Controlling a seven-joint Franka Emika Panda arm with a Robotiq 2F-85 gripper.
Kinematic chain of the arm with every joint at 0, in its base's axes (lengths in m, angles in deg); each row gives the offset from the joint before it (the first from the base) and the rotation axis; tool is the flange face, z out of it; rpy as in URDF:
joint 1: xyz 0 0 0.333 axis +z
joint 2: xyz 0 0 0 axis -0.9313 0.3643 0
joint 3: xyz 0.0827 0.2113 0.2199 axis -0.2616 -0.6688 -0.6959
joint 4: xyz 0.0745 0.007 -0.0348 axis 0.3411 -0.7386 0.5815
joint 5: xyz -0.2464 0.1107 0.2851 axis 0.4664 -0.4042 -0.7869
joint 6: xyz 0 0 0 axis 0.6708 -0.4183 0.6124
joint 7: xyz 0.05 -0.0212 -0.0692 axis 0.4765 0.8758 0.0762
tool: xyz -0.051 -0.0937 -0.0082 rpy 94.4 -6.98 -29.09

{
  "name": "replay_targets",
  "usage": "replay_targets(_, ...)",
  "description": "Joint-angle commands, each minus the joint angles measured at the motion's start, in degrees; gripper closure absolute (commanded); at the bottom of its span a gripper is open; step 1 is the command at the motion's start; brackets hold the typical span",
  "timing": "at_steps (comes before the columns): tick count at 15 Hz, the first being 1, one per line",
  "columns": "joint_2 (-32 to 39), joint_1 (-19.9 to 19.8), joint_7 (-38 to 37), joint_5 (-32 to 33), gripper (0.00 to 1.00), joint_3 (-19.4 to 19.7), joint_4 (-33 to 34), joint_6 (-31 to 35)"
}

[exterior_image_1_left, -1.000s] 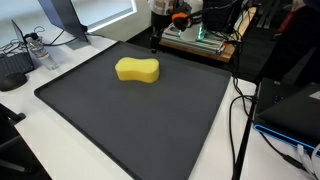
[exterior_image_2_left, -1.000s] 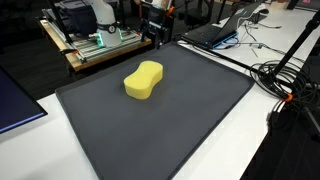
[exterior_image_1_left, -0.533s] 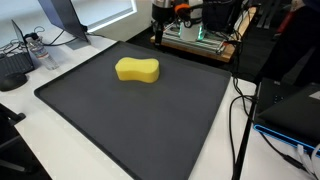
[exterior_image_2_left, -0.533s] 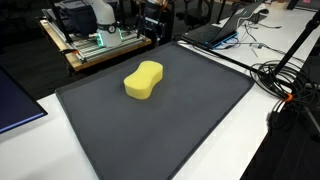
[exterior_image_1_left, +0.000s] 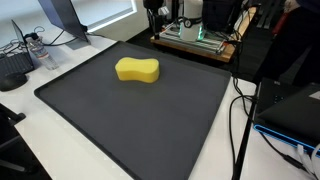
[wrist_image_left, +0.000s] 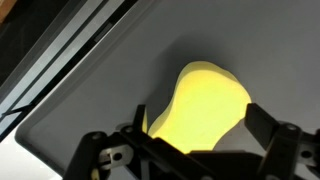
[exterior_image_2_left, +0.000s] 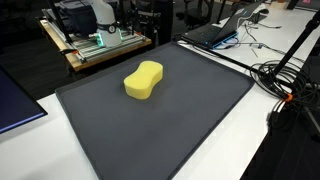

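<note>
1. Lying flat on the dark mat [exterior_image_1_left: 150, 130], toward its far half in both exterior views: a yellow sponge [exterior_image_1_left: 138, 69], pinched at the middle like a peanut.
2. Long axis in an exterior view from 9 o'clock to 3 o'clock, almost level across the picture. In an exterior view [exterior_image_2_left: 144, 80] turned from 7 o'clock to 1 o'clock, with the wider lobe at the 7 o'clock end.
3. In the wrist view, long axis of the yellow sponge [wrist_image_left: 205, 105] from about 7 o'clock to 1 o'clock, rounded end toward 1 o'clock.
4. Gripper [wrist_image_left: 195, 112] released, jaws spread wide, grasping nothing.
5. Seen from the wrist, yellow sponge framed between the two dark fingers [wrist_image_left: 262, 130], one at 9 o'clock of it and one at 3 o'clock. Well below the gripper and apart from it, no contact.
6. Hidden in the wrist view: the 7 o'clock end of the yellow sponge, covered by the body of the gripper at the bottom edge.
7. Hard to make out: the gripper in both exterior views, lost among the dark clutter at the top edge.
8. Dark mat spread on a white counter [exterior_image_2_left: 235, 150], its near corners cut off by the picture borders.
</note>
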Motion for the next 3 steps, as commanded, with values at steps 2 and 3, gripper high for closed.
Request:
replay_targets(2, 0.05, -2.44, 2.93, -1.28, 0.00, -1.82, 0.10, 0.00)
replay_targets(3, 0.05, -2.33, 3.08, -1.31, 0.00, -1.80, 0.10, -0.03)
